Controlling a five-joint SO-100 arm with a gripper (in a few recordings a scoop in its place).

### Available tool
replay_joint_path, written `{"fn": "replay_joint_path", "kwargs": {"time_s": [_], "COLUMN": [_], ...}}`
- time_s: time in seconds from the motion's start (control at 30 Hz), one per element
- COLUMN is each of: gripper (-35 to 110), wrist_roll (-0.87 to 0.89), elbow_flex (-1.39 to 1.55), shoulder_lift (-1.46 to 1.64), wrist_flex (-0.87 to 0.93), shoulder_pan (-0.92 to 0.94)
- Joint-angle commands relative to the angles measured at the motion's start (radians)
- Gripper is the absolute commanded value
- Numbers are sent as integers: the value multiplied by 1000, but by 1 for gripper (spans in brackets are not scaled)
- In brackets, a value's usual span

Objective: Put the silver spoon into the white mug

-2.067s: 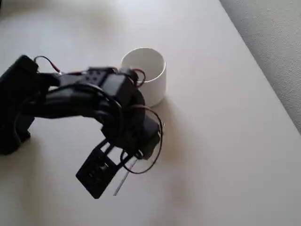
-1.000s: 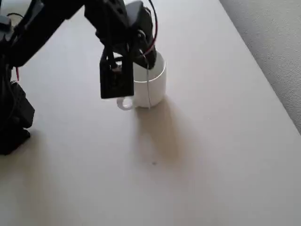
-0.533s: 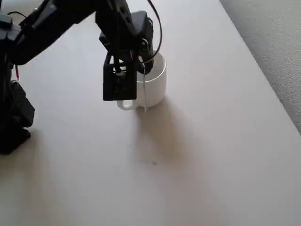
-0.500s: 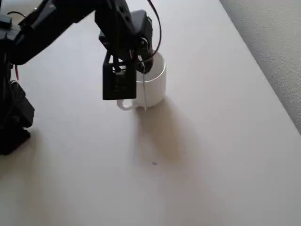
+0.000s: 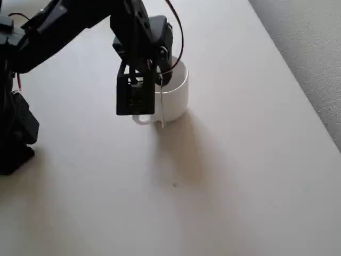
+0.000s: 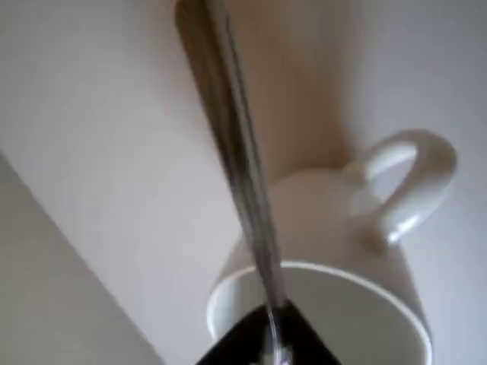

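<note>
Gripper (image 5: 157,80) clamped on silver spoon (image 5: 162,104), hanging over white mug (image 5: 178,93) rim, handle trailing down outside the wall; held high, probably to tip spoon in, not yet inside

The silver spoon (image 6: 232,152) handle is blurred, its bowl hidden.

We see a glossy white mug (image 5: 176,96), white inside too, a shiny silver spoon (image 6: 236,167), a black arm (image 5: 69,21) with red and black wires (image 5: 178,37), on a plain beige table (image 5: 240,176).
</note>
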Motion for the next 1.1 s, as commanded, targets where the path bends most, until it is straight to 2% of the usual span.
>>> {"fn": "replay_joint_path", "kwargs": {"time_s": [0.0,0.43,0.7,1.07], "gripper": [-2,-1,10,11], "wrist_roll": [-9,-9,-8,-15], "elbow_flex": [0,5,5,5], "shoulder_lift": [21,-2,21,28], "wrist_flex": [6,6,6,6], "shoulder_pan": [-17,-2,21,25]}}
